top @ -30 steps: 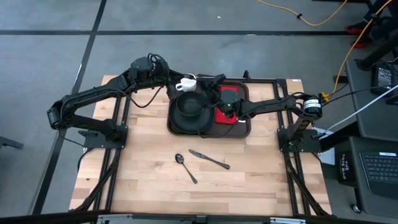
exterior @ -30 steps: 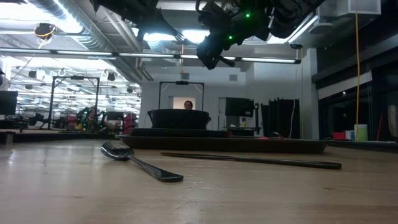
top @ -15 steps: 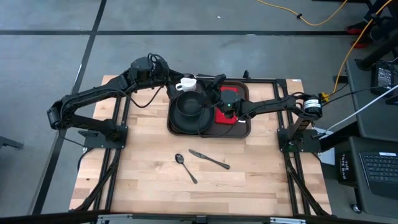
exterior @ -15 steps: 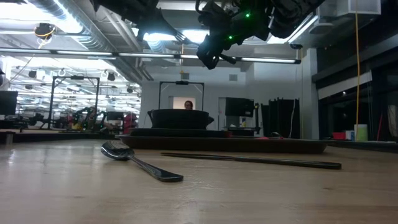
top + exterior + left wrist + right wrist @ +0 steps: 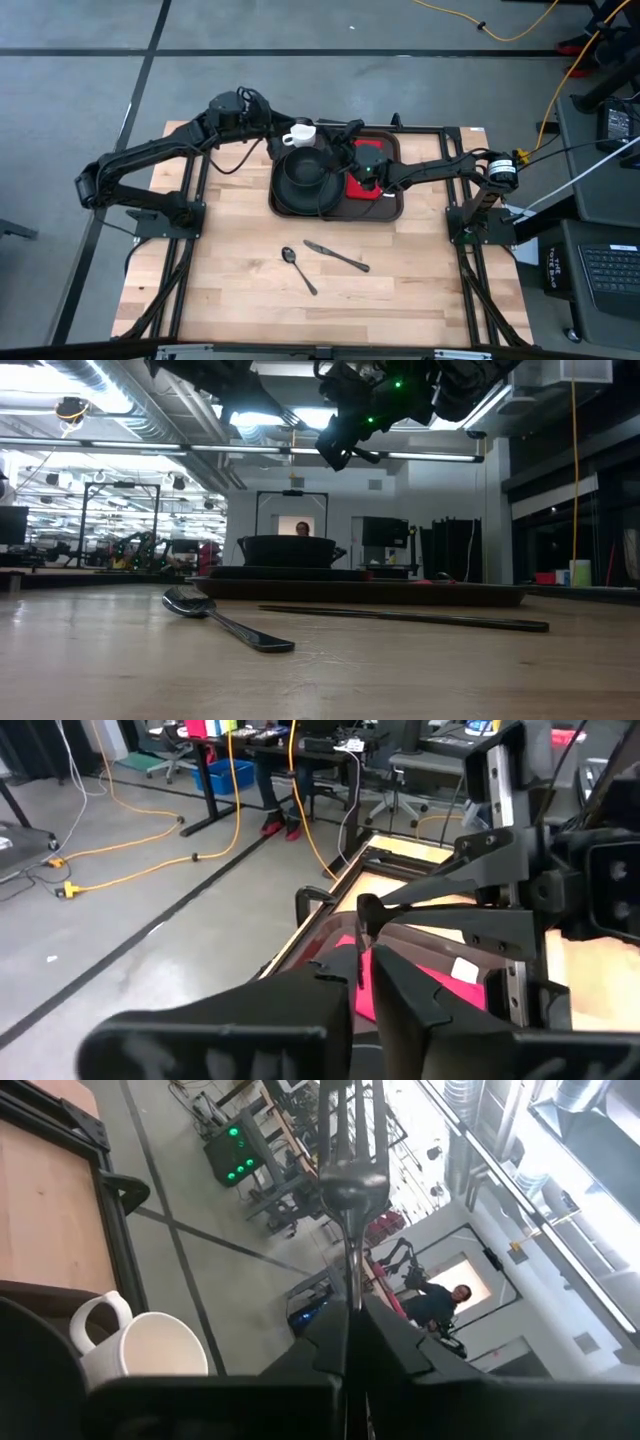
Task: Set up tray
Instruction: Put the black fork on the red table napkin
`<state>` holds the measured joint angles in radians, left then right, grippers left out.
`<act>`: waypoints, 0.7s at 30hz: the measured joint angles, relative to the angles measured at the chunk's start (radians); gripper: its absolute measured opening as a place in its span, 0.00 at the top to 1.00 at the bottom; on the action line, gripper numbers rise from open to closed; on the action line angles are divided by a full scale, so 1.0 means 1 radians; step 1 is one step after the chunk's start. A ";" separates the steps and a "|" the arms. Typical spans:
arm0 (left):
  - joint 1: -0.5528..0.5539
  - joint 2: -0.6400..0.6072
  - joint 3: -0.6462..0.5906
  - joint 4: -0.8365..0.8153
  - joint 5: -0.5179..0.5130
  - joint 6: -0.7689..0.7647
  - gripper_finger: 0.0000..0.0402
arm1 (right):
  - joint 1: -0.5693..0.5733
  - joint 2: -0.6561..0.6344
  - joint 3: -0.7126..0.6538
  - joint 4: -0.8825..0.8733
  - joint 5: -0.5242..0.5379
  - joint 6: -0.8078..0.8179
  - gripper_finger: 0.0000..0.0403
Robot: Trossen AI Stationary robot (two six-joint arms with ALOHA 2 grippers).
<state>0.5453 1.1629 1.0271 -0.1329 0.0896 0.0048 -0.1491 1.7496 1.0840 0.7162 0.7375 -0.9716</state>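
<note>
The dark brown tray (image 5: 392, 208) lies at the table's far middle. It carries a black bowl (image 5: 305, 172) and a red napkin (image 5: 362, 188), and a white cup (image 5: 300, 133) stands at its far left corner. Above the tray's far edge both grippers meet on one fork (image 5: 350, 1140). My left gripper (image 5: 365, 955) is shut on its tines. My right gripper (image 5: 345, 1315) is shut on it just under the head. In the left wrist view the fork's handle (image 5: 364, 908) shows beyond my fingers. My left gripper has the fork's tines (image 5: 361, 970) between its two fingers, which lie along it. The handle sticks out past the fingertips. The fork is clear of the tray. How far back the tines reach is hidden by the fingers. My right gripper pinches the fork's handle just below the neck (image 5: 346, 1285) between its two fingers. The fingers (image 5: 450, 910) come about level from the table's right and lie across the fork. The head stands out beyond them, clear of tray and cup.
A spoon (image 5: 298, 268) and a knife (image 5: 338, 257) lie on the bare wood nearer the front, with free room around them. The cup (image 5: 140, 1345) stands close beside the grippers. Beyond the table is an open room, where a person shows far off.
</note>
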 joint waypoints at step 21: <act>0.032 -0.170 -0.195 0.222 0.080 0.358 0.78 | 0.024 0.000 0.000 -0.141 0.172 0.225 0.95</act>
<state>0.5770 0.9932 0.8326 0.0895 0.1700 0.3626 -0.1251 1.7493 1.0840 0.5755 0.9092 -0.7470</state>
